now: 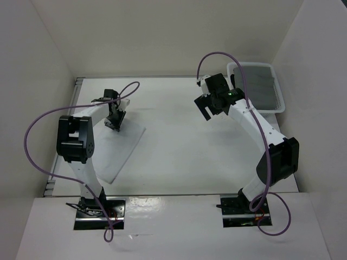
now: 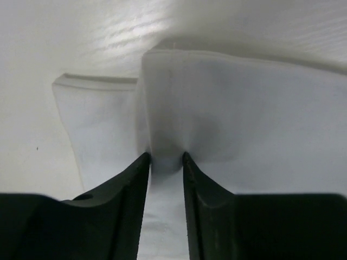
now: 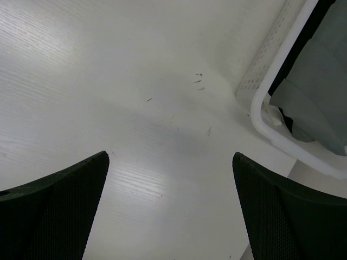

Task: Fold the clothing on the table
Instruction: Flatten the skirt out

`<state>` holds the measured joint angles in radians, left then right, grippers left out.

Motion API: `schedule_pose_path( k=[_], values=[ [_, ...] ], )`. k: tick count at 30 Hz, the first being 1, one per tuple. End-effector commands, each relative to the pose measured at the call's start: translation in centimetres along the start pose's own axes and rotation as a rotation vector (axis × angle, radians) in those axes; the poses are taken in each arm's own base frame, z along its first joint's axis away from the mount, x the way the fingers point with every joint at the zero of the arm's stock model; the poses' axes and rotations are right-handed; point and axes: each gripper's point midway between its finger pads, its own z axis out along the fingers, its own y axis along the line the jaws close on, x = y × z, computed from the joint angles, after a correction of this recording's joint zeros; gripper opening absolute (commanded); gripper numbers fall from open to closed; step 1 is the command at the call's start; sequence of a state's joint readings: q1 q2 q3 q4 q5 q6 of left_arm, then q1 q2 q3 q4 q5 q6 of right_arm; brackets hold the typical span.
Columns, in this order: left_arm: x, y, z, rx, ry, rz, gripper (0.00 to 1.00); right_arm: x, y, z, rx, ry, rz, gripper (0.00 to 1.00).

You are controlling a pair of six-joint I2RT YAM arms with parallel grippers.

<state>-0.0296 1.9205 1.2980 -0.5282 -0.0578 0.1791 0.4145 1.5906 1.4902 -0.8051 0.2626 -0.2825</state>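
Got the clothing [image 1: 118,154] lying flat on the left side of the table [image 1: 190,151], white on white, so pretty hard to read the edges from up top. Seeing the left fingers [image 2: 130,187] down at its far end, closed on a small tuck of fabric bunched up between the tips, not much of a bite. Can also make out a lower layer poking out to the left of the pinched one in the wrist view, so probably partway folded already, though can't swear to it. Found the right fingers [image 3: 59,211] spread wide, holding nothing, hovering over bare table well away from the clothing and just beside the basket [image 1: 249,64] with the dark grey cloth [image 1: 260,81] in it. Biggest worry from here: losing that shallow pinch on the lift and dropping the edge halfway over. Could also end up catching only the top layer, or dragging the whole piece sideways instead of folding it, given just one small grip and no second hold pinning the rest. Would also watch for a skewed crease from pulling off-centre.
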Motion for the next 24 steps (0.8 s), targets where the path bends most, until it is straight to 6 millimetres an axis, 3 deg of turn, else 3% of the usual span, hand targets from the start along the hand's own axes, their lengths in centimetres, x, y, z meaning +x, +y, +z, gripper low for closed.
schedule_pose_path(
  k=[1,6,9,10,13,14,15,17,18,21,22,24],
  values=[
    [0.8,-2.1,1.5,0.115,0.035,0.027,0.37,-0.3,-0.9,-1.3,0.031,-0.028,0.002,0.99],
    [1.4,-3.6,1.5,0.178,0.059,0.043,0.25,-0.1,-0.9,-0.9,0.037,-0.015,0.000,0.99],
    [1.4,-3.9,0.7,0.182,0.061,0.061,0.07,-0.2,-1.0,-0.6,0.046,-0.013,0.000,0.99],
    [0.7,-4.0,0.0,0.180,0.043,0.071,0.00,-0.2,-1.0,-0.6,0.046,-0.013,0.000,0.99],
    [-3.6,-2.7,-4.2,0.137,-0.077,0.067,0.00,-0.1,-1.1,-0.6,0.055,-0.011,0.000,0.99],
    [-5.5,-2.1,-6.4,0.113,-0.133,0.068,0.00,-0.1,-1.3,-0.7,0.064,-0.008,0.000,0.99],
    [-9.8,-0.9,-10.3,0.080,-0.256,0.072,0.00,-0.3,-1.3,-0.6,0.066,-0.017,0.003,0.99],
    [-13.1,0.1,-16.2,0.052,-0.360,0.075,0.00,-0.4,-1.5,-0.9,0.068,-0.025,0.005,0.99],
    [-16.9,1.0,-23.5,0.017,-0.531,0.083,0.00,-0.1,-1.3,-0.8,0.066,-0.017,0.003,0.99],
    [-20.3,0.8,-35.7,0.027,-0.806,0.097,0.00,-0.2,-1.7,-1.3,0.079,-0.033,0.009,0.99],
    [-20.5,0.4,-42.6,0.021,-0.964,0.111,0.02,0.1,-1.5,-1.1,0.077,-0.025,0.006,0.99],
    [-19.8,-1.2,-44.5,0.044,-1.008,0.141,0.06,0.1,-1.6,-1.3,0.080,-0.034,0.009,0.99]
  ],
)
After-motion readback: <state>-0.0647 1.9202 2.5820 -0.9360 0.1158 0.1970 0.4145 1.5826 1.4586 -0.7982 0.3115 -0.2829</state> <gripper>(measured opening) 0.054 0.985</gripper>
